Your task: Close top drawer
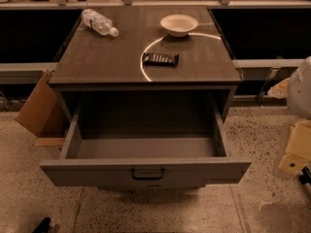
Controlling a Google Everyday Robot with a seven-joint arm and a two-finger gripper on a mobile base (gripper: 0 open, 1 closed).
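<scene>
While holding the gripper (294, 152) at the right edge, grip impossible to tell, leaving the top drawer (194, 172) fully open, closing push not begun.

No text, brand, number or sign can be read. Any print on the water bottle (98, 22) and on the wrapper of the dark snack bar (161, 59) cannot be made out. Both lie on the cabinet top (97, 67), well to the left of the gripper (295, 152), which is seen at the right edge.
</scene>
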